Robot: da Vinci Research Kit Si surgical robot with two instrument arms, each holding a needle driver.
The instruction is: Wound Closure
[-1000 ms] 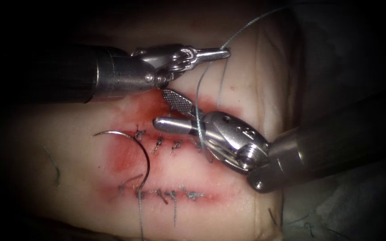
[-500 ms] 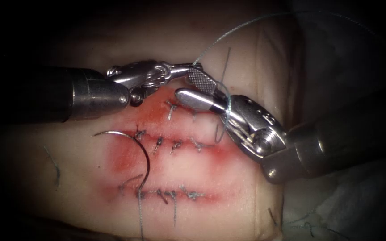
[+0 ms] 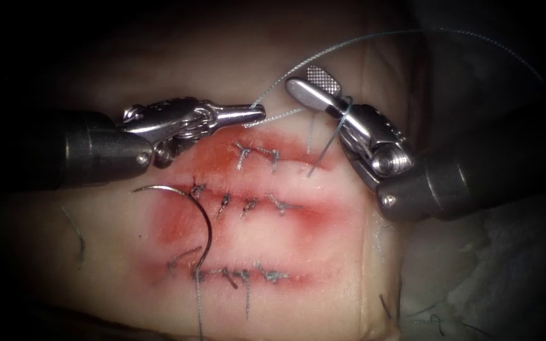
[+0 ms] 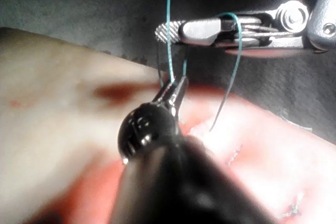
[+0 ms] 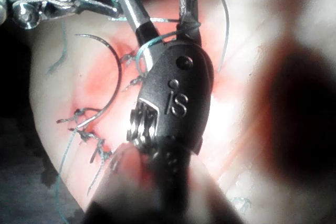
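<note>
Endoscope view, left hand [image 3: 257, 115] clamps thread [image 3: 349, 47], right hand [image 3: 311, 85] agape, thread-wrapped, needle [image 3: 200, 221] loose.

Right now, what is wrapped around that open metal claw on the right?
Thread loops around the right tool's open jaws, which hold nothing. The left tool grips the thread. The needle lies free on the tissue.

The work area rests on a grey-blue cloth drape [image 3: 475, 278], which lies to the right of and below the pale block in the endoscope view. The drape surface is creased and mottled. Loose thread scraps [image 3: 434, 322] lie on the drape near the lower right. Illumination is concentrated on the centre of the field and falls off steeply to near-black at every edge. The left wrist view shows a dark, textured grey cloth backdrop [image 4: 79, 3].
</note>
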